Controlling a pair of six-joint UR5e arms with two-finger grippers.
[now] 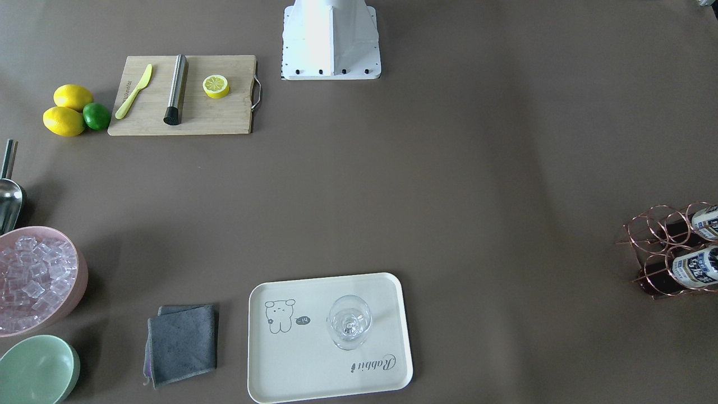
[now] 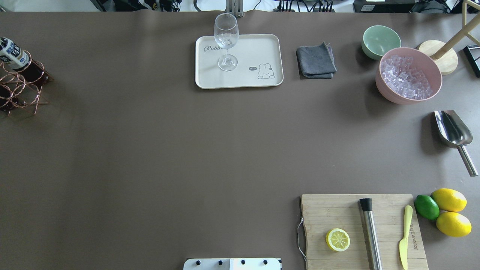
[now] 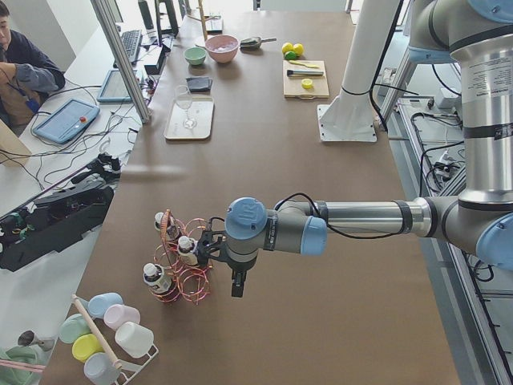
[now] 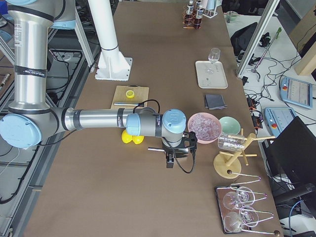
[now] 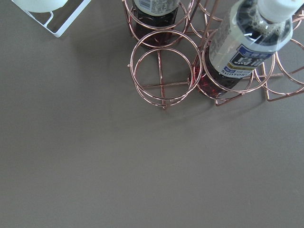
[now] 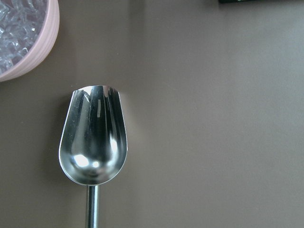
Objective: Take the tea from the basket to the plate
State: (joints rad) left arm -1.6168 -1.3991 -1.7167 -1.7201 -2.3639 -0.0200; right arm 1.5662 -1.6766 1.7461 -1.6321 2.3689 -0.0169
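The copper wire basket [image 1: 653,235] stands at the table's end on my left side, also in the overhead view [image 2: 22,88]. It holds three tea bottles [image 3: 186,249] with white caps; the left wrist view shows one [image 5: 247,42] tilted in a ring. My left gripper [image 3: 202,247] hovers beside the basket, and I cannot tell whether it is open or shut. The cream plate [image 1: 314,365] lies at the table's far edge [image 2: 258,48] and carries a clear stemmed glass [image 2: 226,37]. My right gripper [image 4: 170,159] hangs over a metal scoop [image 6: 93,137], its state unclear.
A pink bowl of ice [image 2: 408,77], a green bowl [image 2: 380,40] and a grey cloth [image 2: 315,62] lie right of the plate. A cutting board [image 2: 360,228] with a lemon half, muddler and knife sits near my base, with lemons and a lime [image 2: 446,210] beside it.
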